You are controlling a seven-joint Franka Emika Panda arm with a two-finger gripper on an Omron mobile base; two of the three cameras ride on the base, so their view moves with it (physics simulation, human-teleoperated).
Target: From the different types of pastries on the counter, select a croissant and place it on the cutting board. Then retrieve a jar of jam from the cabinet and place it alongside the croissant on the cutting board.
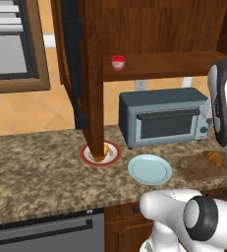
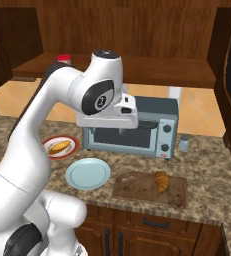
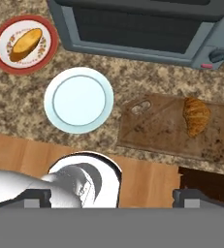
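Croissant (image 3: 196,115), ridged golden crescent, on flat wooden cutting board (image 3: 157,133), end effector (image 3: 111,198) released

I see: grey toaster oven (image 2: 132,131) far | pale blue plate (image 2: 88,173) near, left | red-rimmed plate (image 2: 75,145) further left | shaker (image 2: 184,143) right of oven

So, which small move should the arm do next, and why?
Probably raise the open hand toward the jam jar on the cabinet shelf. The croissant already lies on the cutting board, the hand holds nothing, and the jar still stands up on the shelf.
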